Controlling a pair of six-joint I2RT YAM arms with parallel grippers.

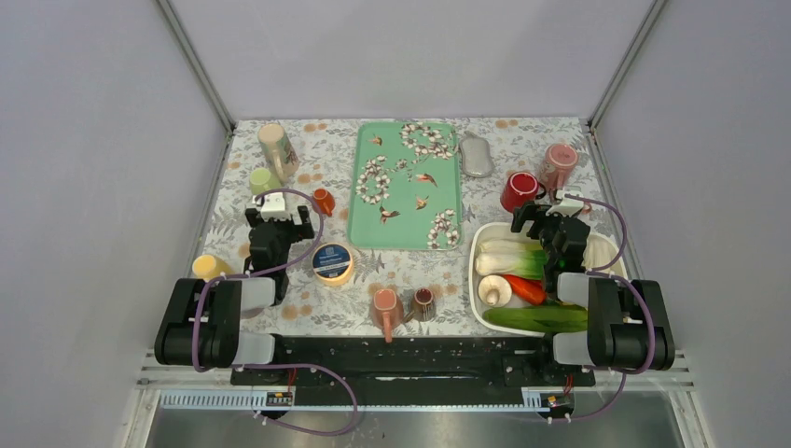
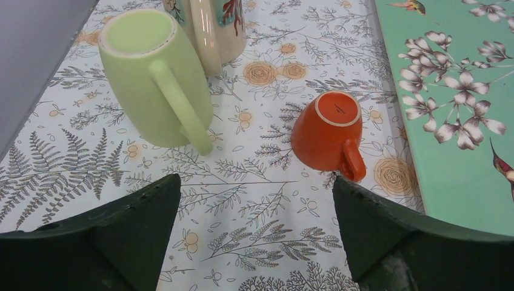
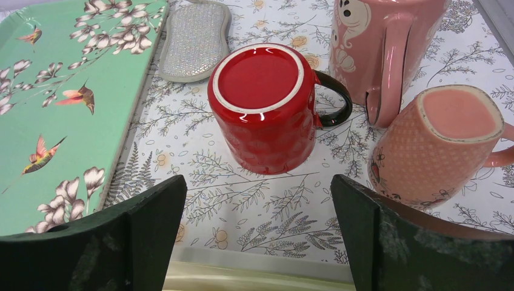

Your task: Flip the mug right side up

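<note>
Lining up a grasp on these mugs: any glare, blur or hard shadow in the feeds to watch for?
Right wrist: red mug sharp, small glints on its glossy side. Left wrist: orange mug and green mug crisp, shadows soft; near fingers dark, featureless. Top external: evenly lit, everything small.

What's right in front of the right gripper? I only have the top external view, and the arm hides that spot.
Observer: A dotted pink mug, base up, stands just ahead of the open right gripper; the top view does not show it.
Operator: Is the red mug flipped too?
Observer: Yes. The red mug, left of the dotted one, shows a flat base with a pale ring, not an opening.
Operator: And the left side?
Observer: The green mug is base up, its handle facing the open left gripper.
</note>
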